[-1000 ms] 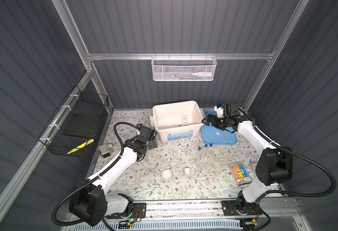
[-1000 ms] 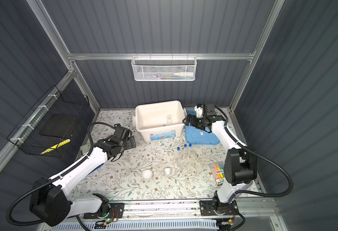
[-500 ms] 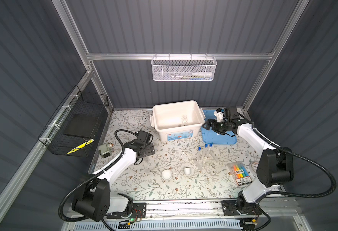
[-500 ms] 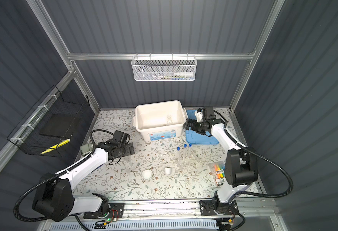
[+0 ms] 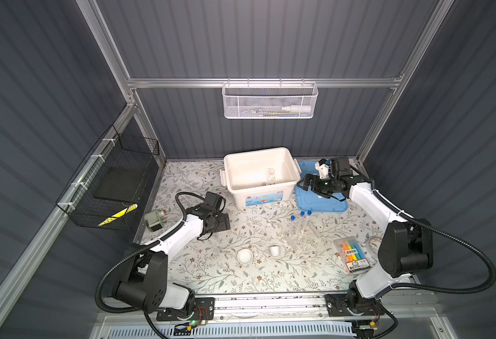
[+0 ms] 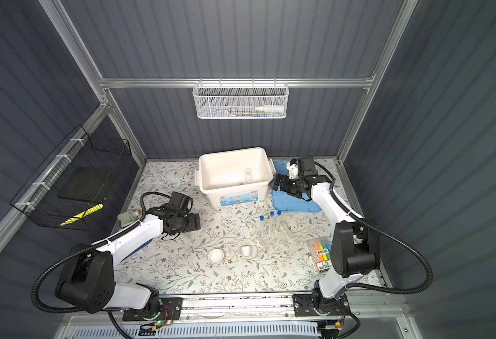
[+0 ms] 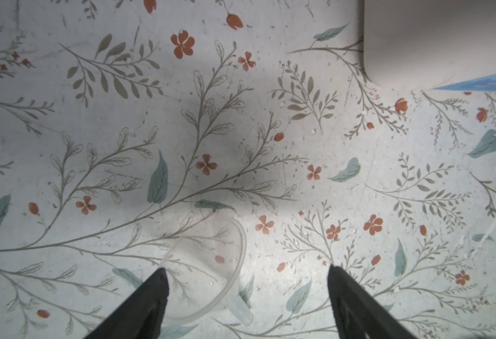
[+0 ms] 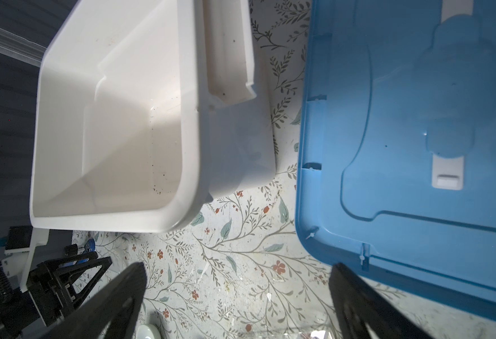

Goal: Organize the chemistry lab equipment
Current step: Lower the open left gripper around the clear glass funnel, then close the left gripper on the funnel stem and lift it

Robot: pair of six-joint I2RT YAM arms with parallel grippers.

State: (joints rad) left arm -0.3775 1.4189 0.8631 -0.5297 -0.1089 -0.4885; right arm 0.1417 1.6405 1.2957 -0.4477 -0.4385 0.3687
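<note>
- Left gripper [image 7: 246, 270]: fingers apart, low over a clear funnel [image 7: 208, 258].
- White mortar bowl [image 5: 244, 256] and small white cup [image 5: 274, 250]: side by side, apart.
- Small glass flask [image 5: 270, 175]: inside the white bin [image 5: 241, 167].
- Blue-capped test tubes [image 5: 301, 226]: right of the cup.
- Right gripper [image 8: 238, 268]: fingers apart, between bin and blue lid [image 8: 417, 205].

Left gripper [image 5: 219, 222] drawn back from white bin [image 5: 241, 199] toward near mat, right gripper [image 5: 305, 185] edged nearer over blue lid [image 5: 323, 204].

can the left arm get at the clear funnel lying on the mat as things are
Probably yes: the left gripper hangs open right above the clear funnel, which lies uncovered on the mat, one fingertip by its rim.
</note>
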